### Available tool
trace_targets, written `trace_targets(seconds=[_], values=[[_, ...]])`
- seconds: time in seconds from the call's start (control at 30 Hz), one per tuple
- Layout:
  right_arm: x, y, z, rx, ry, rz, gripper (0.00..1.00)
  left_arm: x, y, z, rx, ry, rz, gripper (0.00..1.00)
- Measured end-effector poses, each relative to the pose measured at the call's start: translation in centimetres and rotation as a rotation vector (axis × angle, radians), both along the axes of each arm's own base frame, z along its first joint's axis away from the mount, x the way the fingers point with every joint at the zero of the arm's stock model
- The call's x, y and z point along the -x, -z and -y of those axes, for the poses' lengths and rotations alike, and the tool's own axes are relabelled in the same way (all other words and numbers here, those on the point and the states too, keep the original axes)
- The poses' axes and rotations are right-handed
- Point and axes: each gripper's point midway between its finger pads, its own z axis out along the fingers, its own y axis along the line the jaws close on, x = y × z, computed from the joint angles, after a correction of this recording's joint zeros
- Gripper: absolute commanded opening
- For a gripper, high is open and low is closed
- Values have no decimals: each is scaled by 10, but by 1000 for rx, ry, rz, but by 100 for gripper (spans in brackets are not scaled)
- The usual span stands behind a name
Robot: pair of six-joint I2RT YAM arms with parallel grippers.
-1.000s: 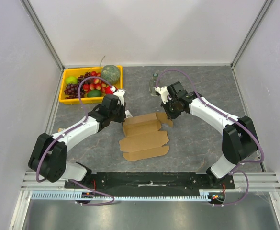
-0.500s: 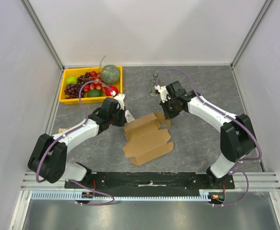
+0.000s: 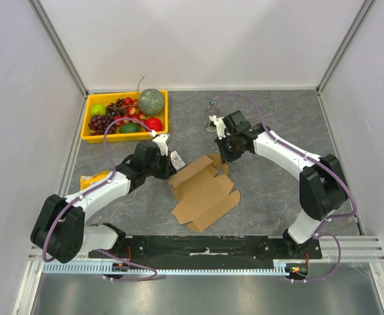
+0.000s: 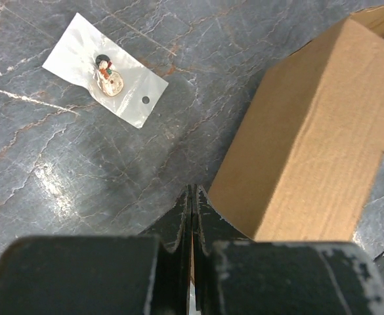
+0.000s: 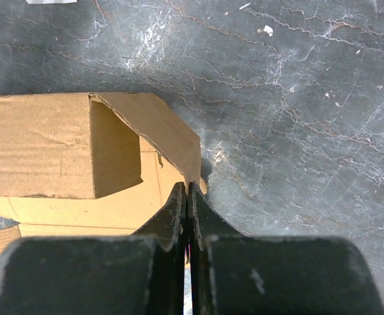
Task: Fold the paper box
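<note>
Top: box [image 3: 201, 190] mid-table, one wall raised, rest flat; left gripper [image 3: 170, 168] at its 10 o'clock, right gripper [image 3: 226, 157] at 1. Left wrist: jaws closed, apparently pinching box corner. Right wrist: jaws closed on box edge. Folding barely begun.

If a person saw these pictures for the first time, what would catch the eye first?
The brown paper box lies half folded in the middle of the grey table. The left gripper and the right gripper are shut on its far side, one at each end. At the far left stands a yellow tray of bright fruit.
</note>
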Motion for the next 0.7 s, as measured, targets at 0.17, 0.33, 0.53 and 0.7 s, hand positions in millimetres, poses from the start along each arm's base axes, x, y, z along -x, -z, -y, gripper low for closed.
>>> trace_targets(seconds=[0.17,0.33,0.53,0.7], values=[[2,4,-3,6,7,-11,0,5,-12,2,43,4,28,2],[4,6,-8,30,-3,9,0,14,-10,6,79,25,22,2],[15,16,-24,41,-41,62,0,24,-3,11,100,55,2,2],[18,14,-22,51,-17,121,0,23,-4,13,111,61,10,2]])
